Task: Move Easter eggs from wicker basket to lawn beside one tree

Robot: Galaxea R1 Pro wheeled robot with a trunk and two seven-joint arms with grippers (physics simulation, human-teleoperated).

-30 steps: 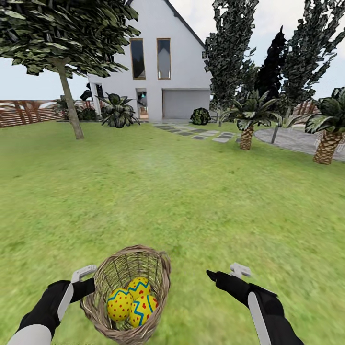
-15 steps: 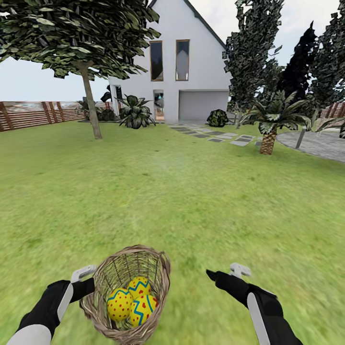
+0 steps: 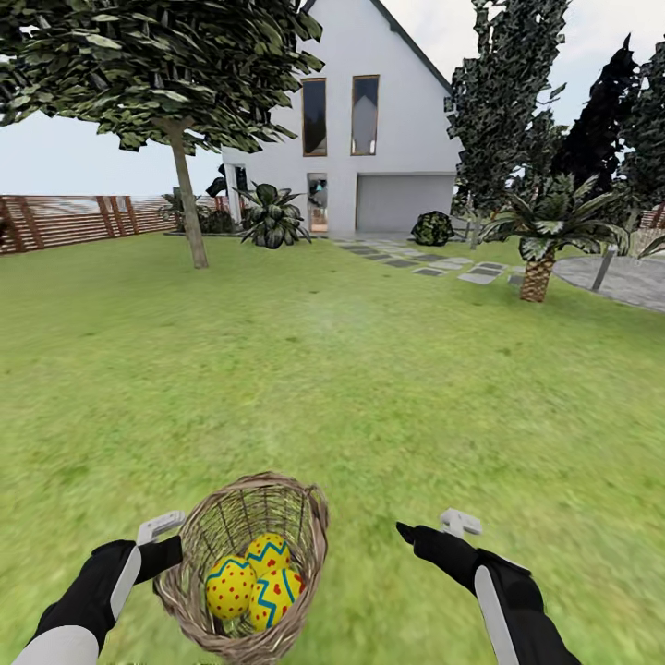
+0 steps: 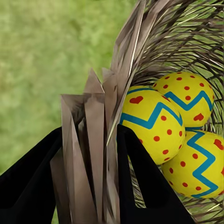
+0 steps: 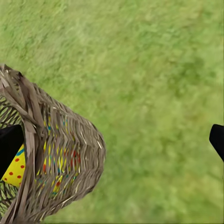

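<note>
My left gripper (image 3: 171, 557) is shut on the rim of the wicker basket (image 3: 277, 503), holding it just above the lawn (image 3: 369, 369). In the left wrist view its black fingers (image 4: 140, 182) pinch the woven rim (image 4: 100, 140). The three Easter eggs (image 3: 254, 577) lie together in the basket's bottom, yellow with red dots and blue zigzags (image 4: 151, 123). My right gripper (image 3: 416, 536) hovers open over the grass beside the basket (image 5: 56, 154), its fingers (image 5: 217, 139) far apart and holding nothing. A tree (image 3: 189, 217) with a bare grey-brown trunk stands far off at the back left.
A white house (image 3: 369, 139) rises behind the lawn, with stepping stones (image 3: 434, 268) leading to it. A short palm (image 3: 538, 272) and dark conifers (image 3: 591, 139) stand at the right. A wooden fence (image 3: 65, 220) runs along the back left. Open grass lies ahead.
The whole view has shifted: tree, house and palm slid rightward in the picture, so the camera has turned left. Both arms and the basket keep their places relative to me.
</note>
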